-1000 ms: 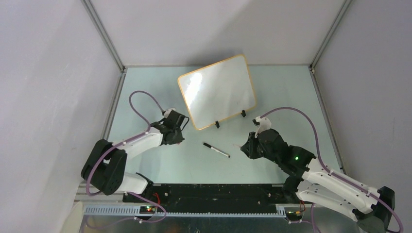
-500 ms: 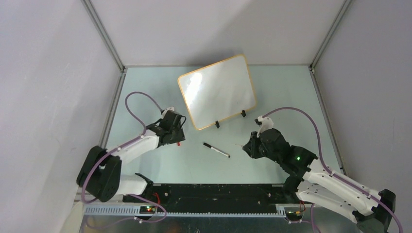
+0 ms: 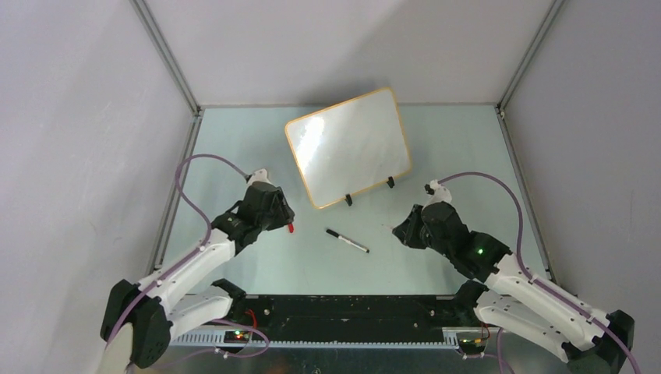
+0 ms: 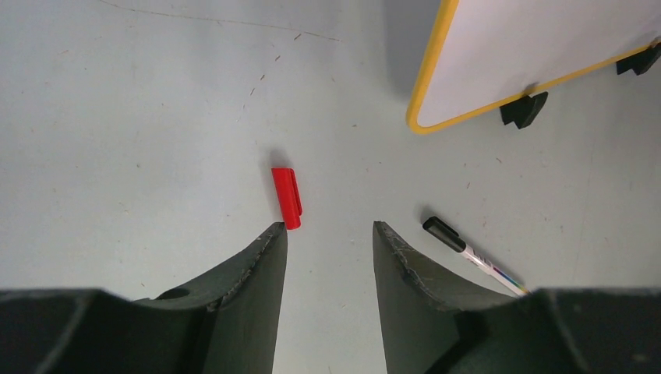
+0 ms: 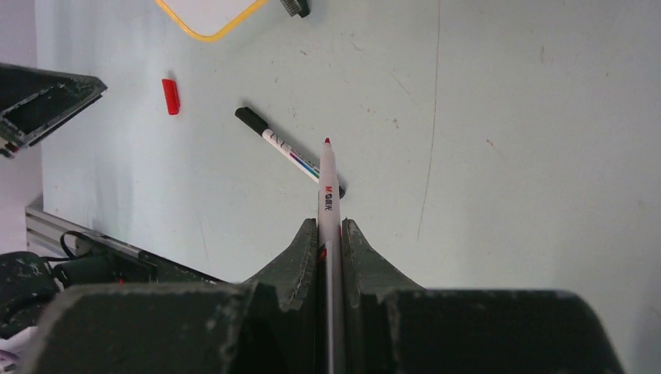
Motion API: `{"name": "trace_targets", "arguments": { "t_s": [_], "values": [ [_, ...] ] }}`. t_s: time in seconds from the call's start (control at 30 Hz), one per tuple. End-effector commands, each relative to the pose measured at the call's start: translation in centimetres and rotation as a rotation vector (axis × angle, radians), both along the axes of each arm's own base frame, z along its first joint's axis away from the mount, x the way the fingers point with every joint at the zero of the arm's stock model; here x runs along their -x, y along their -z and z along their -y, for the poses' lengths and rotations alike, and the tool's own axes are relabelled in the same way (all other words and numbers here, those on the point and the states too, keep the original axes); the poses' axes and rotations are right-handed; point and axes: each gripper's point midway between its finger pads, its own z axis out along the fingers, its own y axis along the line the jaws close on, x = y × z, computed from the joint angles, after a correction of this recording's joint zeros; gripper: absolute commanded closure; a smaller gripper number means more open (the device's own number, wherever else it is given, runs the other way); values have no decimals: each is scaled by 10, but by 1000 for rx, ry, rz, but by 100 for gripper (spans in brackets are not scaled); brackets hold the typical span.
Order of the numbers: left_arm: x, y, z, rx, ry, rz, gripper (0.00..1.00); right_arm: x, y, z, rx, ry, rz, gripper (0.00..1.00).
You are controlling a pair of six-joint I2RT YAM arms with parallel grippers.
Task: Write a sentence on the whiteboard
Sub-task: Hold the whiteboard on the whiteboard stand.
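One whiteboard (image 3: 348, 148), long axis slanting near-left to far-right.

Two arms of one build.

- Left arm (image 3: 195, 261): we see white shell links, black joint housings and a black wrist block.
- Right arm (image 3: 518, 280): it has the same white-and-black scheme. A small green light (image 3: 481, 251) glows on its black forearm housing.
- Cables: a thin purple cable (image 3: 181, 173) loops off the left arm. A matching cable (image 3: 471, 174) arcs over the right.
- Left fingers (image 4: 249, 280): we note a dark grey-black matte finish and curved inner faces, with scuffed, slightly ragged edges.
- Right fingers (image 5: 296, 257): these are the same dark material, tapering to narrow tips and speckled with wear.
- Mount: both arms are bolted to a black base plate (image 3: 343, 308), with a ribbed grey rail (image 3: 179, 337) in front.
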Motion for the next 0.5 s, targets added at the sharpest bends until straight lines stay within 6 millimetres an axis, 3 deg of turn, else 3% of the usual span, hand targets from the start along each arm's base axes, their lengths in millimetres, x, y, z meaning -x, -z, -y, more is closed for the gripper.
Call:
{"name": "trace_targets", "arguments": {
  "t_s": [0.0, 0.13, 0.3, 0.37, 0.43, 0.47],
  "values": [
    [2, -9, -10, 0, -44, 29, 50, -1, -6, -4, -93, 112, -101, 100],
    [4, -14, -11, 21, -56, 51, 50, 2, -1, -11, -148, 134, -188, 100],
    [11, -23, -11, 43, -50, 56, 48, 9, -6, -18, -150, -10, -180, 100],
    [13, -29, -10, 62, -40, 70, 45, 5, -10, -11, -119, -70, -125, 100],
    [16, -35, -11, 74, -38, 86, 36, 2, -10, 1, -97, -48, -102, 100],
    [17, -39, -12, 80, -39, 99, 27, 1, -10, 5, -90, -39, -89, 100]
  ]
}}
